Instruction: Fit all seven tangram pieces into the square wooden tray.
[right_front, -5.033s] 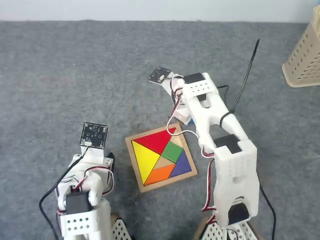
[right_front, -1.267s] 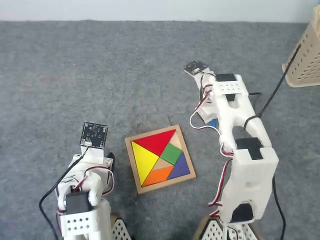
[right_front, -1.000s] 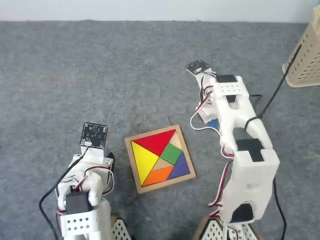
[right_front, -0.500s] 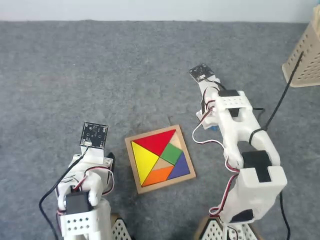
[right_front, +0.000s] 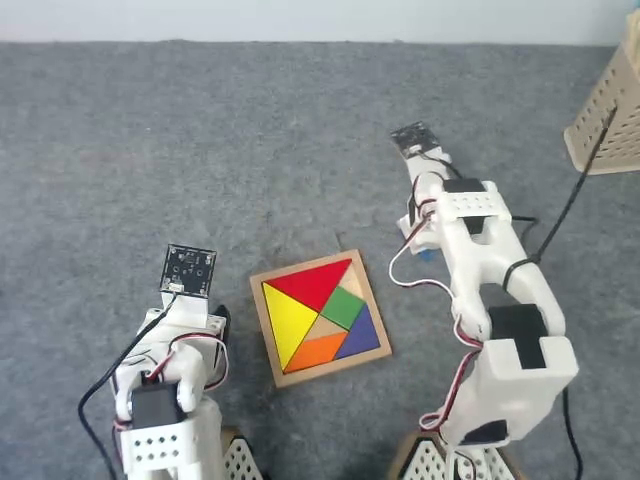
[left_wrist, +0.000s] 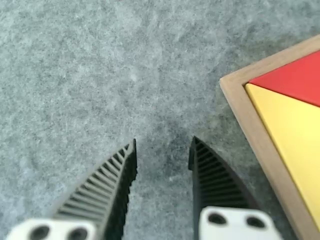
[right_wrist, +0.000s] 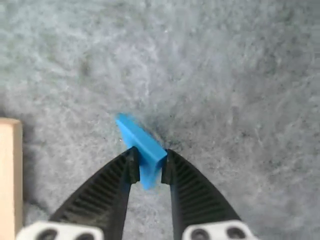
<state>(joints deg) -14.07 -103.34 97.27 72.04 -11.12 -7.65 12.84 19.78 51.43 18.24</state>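
The square wooden tray (right_front: 272, 345) lies on the grey carpet between the arms. It holds red (right_front: 315, 280), yellow (right_front: 288, 318), green (right_front: 345, 306), orange (right_front: 318, 350) and purple (right_front: 362, 332) pieces, with bare wood patches among them. My right gripper (right_wrist: 148, 161) is shut on a blue piece (right_wrist: 141, 145), held on edge over the carpet to the right of the tray's far corner; a bit of the blue piece (right_front: 427, 251) peeks out under the arm. My left gripper (left_wrist: 164, 145) stands open over bare carpet just left of the tray's corner (left_wrist: 240, 95).
A beige perforated basket (right_front: 610, 110) stands at the far right edge. Open carpet stretches beyond and to the left of the tray. The tray's edge (right_wrist: 9, 170) shows close beside the right gripper.
The right arm has swung to the right, away from the tray's far corner, with the blue piece in its gripper. The left arm and the tray have not moved.
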